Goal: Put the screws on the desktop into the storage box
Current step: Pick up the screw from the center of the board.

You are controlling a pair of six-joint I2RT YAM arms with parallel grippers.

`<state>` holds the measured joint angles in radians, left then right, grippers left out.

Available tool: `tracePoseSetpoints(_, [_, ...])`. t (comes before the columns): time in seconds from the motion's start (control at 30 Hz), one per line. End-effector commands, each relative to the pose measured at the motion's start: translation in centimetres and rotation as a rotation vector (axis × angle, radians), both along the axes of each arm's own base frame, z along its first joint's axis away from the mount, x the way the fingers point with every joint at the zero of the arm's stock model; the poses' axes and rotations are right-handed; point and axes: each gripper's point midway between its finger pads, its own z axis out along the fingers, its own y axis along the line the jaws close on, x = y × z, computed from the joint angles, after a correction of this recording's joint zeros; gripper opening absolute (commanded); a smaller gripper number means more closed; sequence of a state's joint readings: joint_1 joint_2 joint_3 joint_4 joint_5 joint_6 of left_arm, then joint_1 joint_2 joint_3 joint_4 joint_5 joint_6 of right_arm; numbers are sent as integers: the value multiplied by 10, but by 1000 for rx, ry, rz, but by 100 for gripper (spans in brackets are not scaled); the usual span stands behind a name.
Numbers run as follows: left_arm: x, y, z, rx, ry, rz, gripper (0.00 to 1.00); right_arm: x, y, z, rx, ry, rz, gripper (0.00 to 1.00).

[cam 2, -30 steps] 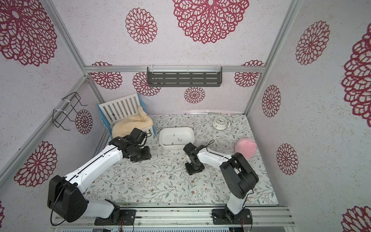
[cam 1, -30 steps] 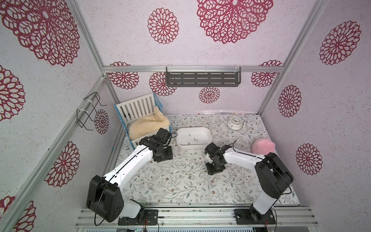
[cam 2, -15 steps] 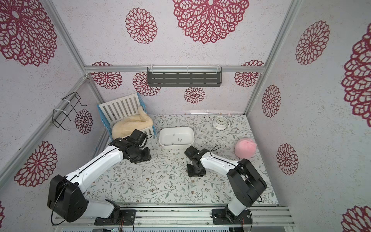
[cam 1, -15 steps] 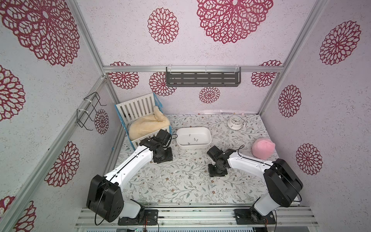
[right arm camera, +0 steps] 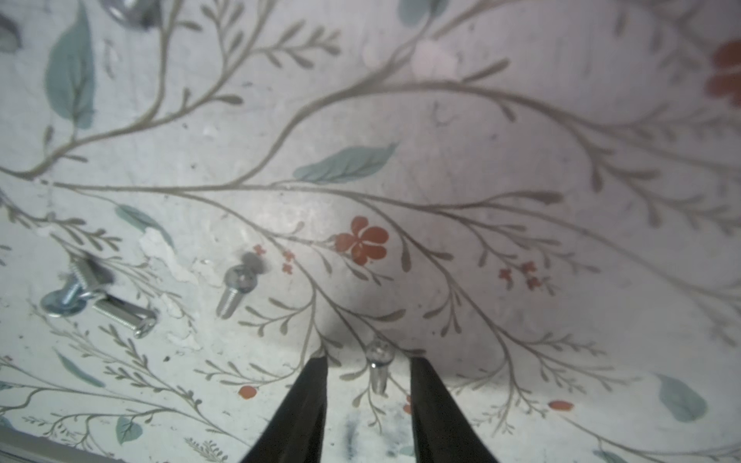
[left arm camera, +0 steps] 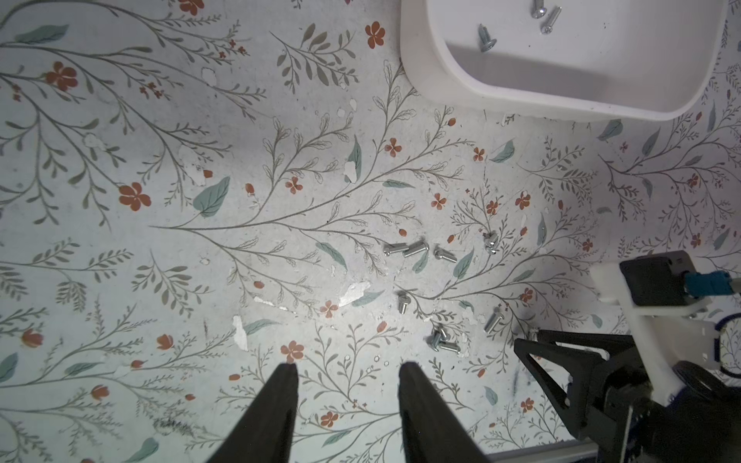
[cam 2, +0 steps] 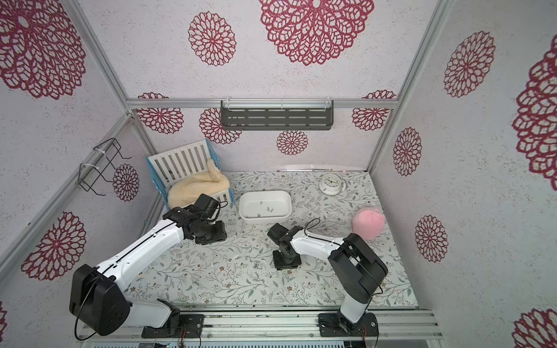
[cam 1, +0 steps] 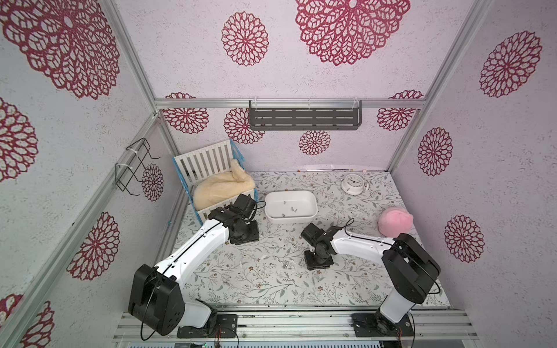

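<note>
**Watch the pinch: this screw can skid out from between the tips**

Your right gripper is low over the desktop, jaws apart and straddling one screw that lies loose between them, not yet pinched. It sits slightly nearer one tip, so on closing that tip will probably meet it first and could roll or flick it aside. A hold on the rounded head alone may slip on the lift. Chipped patches in the print could snag a dragging tip.

The storage box stands just beyond that arm with a few screws already inside. If you release short of its rim, the screw will bounce back among the loose screws.

Your left gripper hovers open and empty near the box, so keep the two arms' paths apart.
</note>
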<state>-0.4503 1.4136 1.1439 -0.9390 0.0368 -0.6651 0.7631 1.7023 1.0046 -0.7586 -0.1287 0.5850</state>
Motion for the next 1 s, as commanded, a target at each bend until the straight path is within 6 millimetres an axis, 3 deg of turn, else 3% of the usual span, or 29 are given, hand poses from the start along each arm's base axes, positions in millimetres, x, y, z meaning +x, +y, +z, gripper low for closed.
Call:
tracePoseSetpoints(0.0, [1, 3, 4, -9, -25, 8, 47, -5, 4, -5, -15, 16, 34, 35])
tracePoseSetpoints(0.33, [1, 3, 4, -11, -26, 9, 47, -4, -2, -12, -63, 15, 24, 26])
tracePoseSetpoints(0.7, [0, 4, 4, -6, -29, 8, 47, -3, -1, -16, -84, 21, 36, 3])
tracePoseSetpoints(0.83, [0, 4, 5, -7, -31, 6, 47, 2, 1, -9, -86, 3, 36, 0])
tracePoseSetpoints(0.97, [2, 4, 7, -6, -37, 4, 47, 15, 8, 14, -73, -46, 42, 0])
